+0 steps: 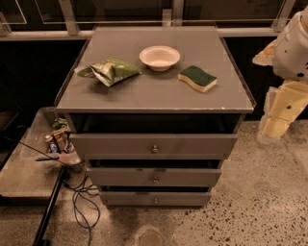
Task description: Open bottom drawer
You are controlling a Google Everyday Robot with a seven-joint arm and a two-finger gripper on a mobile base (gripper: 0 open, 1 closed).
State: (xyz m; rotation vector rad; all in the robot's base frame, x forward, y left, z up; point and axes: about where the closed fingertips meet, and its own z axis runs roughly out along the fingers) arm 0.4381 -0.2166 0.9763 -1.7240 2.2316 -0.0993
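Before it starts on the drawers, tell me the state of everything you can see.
bottom drawer: looks shut, knob untouched
middle drawer: looks shut
top drawer: dark gap above its front, maybe ajar
bowl: upright, empty
chip bag: lying flat, crumpled
sponge: lying flat, green side up
gripper: right of the cabinet, touching nothing

Speckled stone floor (269,202) fills the lower right. A grey cabinet (154,91) stands at centre. Along the top run dark panes (120,9), possibly windows; the light is dim.
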